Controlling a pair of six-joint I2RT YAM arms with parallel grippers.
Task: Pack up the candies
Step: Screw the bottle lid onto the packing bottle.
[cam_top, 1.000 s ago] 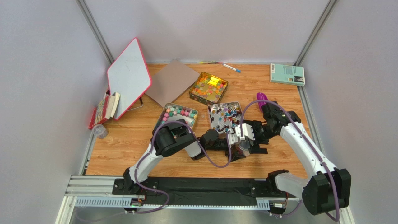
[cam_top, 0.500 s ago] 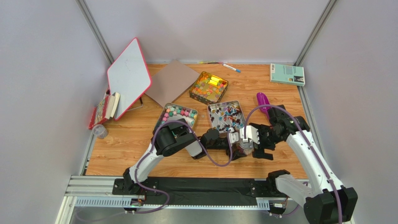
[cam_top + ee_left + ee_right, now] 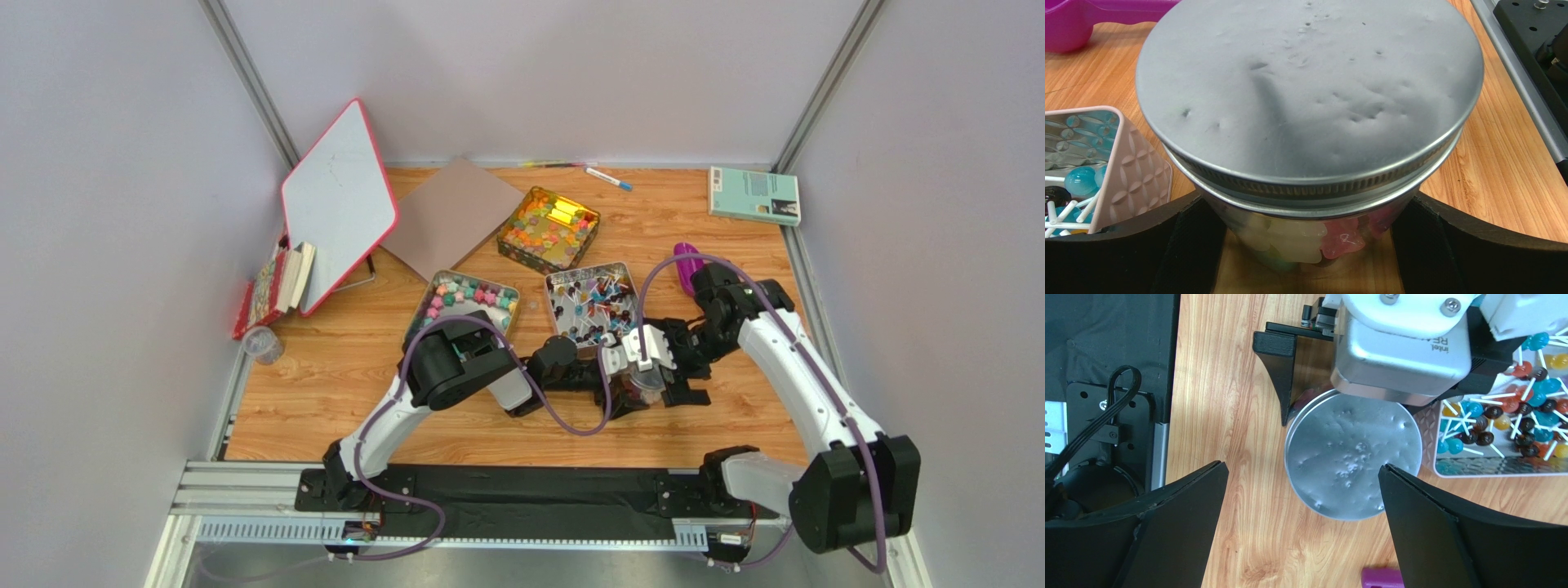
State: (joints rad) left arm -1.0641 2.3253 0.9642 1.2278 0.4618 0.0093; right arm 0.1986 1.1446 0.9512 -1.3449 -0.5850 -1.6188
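A glass jar with a dented silver metal lid [image 3: 1309,92] stands on the table [image 3: 331,368] just right of centre [image 3: 639,385]. Pastel yellow, pink and green candies [image 3: 1315,239] show through its glass. My left gripper [image 3: 1309,260] is shut on the jar, one black finger [image 3: 1186,245] on each side of the glass. My right gripper [image 3: 1303,527] is open and empty. It hovers above the lid [image 3: 1352,456], with its jaws spread wider than it. Tins hold pastel candies [image 3: 464,300], lollipops [image 3: 591,303] and orange-yellow candies [image 3: 548,229].
A purple scoop [image 3: 687,260] lies right of the lollipop tin, close behind my right wrist. A whiteboard [image 3: 337,202], brown card [image 3: 451,211], pens [image 3: 607,179] and a teal book [image 3: 753,195] lie at the back. Books [image 3: 276,284] and a small cup [image 3: 260,346] sit at the left edge.
My right gripper swung a little out to the right, then came back over the jar lid, still open. My left gripper and the jar have not moved.
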